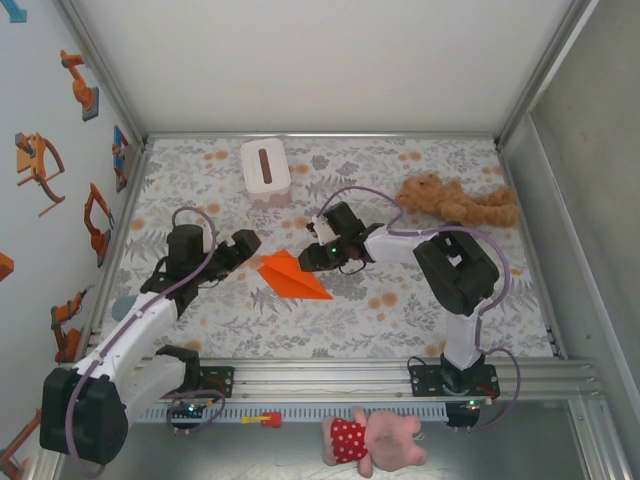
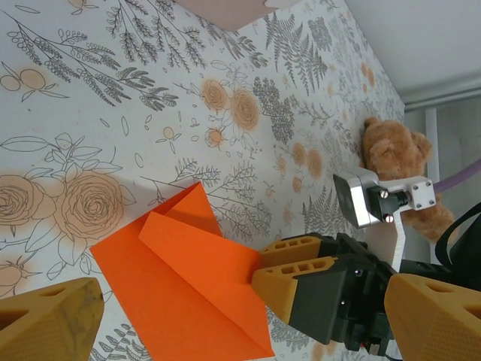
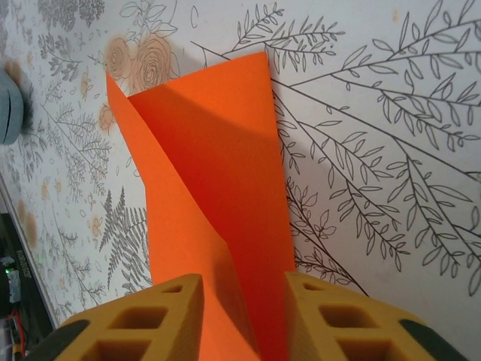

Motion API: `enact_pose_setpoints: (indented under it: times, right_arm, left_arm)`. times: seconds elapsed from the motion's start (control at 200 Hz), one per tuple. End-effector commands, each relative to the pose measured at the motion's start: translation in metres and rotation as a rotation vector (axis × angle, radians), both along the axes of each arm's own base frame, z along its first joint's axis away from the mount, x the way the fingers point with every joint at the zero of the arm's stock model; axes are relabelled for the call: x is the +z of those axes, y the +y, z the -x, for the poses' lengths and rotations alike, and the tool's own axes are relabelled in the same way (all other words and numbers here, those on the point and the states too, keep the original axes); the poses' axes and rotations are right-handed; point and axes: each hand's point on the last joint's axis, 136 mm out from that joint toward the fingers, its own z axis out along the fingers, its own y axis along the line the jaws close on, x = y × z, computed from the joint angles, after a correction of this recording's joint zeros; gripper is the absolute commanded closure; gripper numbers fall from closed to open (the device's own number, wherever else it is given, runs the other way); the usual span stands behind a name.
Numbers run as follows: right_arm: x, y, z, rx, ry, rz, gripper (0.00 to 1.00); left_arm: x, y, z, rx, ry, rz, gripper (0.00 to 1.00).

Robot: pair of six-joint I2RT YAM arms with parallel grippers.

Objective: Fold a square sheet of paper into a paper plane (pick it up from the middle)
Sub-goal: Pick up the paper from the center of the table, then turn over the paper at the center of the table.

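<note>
While right gripper straddles paper, teddy, tissue box behind

Floral tbl cover, white walls

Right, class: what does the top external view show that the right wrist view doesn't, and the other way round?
Top external view: the white tissue box, the tan plush bear, the pink plush toy in a red dress by the arm bases, and the left hand, open beside the folded bright orange paper.
Right wrist view: close up, the paper's overlapping flaps and crease, running between the right hand's yellow fingers.
Both: the orange paper lying on the floral-patterned table, with the right hand at one end.
</note>
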Motion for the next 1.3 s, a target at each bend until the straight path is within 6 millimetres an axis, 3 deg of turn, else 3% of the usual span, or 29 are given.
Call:
enact_pose_setpoints:
  times: [0.0,0.31,0.646,0.916,1.087,1.297]
  right_arm:
    - [0.012,0.012,-0.003,0.042,-0.021,-0.057,0.75]
    - [0.042,0.015,-0.008,0.023,-0.073,-0.144,1.00]
    - [0.109,-0.008,-0.029,-0.151,-0.206,-0.275,1.00]
    - [0.161,-0.026,-0.044,-0.302,-0.182,-0.477,1.00]
    - [0.181,-0.029,-0.048,-0.320,-0.137,-0.564,1.00]
    - [0.194,-0.031,-0.050,-0.318,-0.093,-0.644,1.00]
  left_arm:
    - [0.000,-0.006,0.001,-0.018,-0.002,0.023,0.04]
    - [0.002,-0.013,0.000,-0.041,0.012,0.052,0.04]
    - [0.041,-0.040,-0.006,-0.117,-0.042,0.195,0.04]
    - [0.073,-0.096,-0.003,-0.308,-0.120,0.289,0.00]
    - [0.086,-0.128,-0.004,-0.405,-0.160,0.287,0.10]
    - [0.087,-0.148,-0.015,-0.441,-0.169,0.321,0.27]
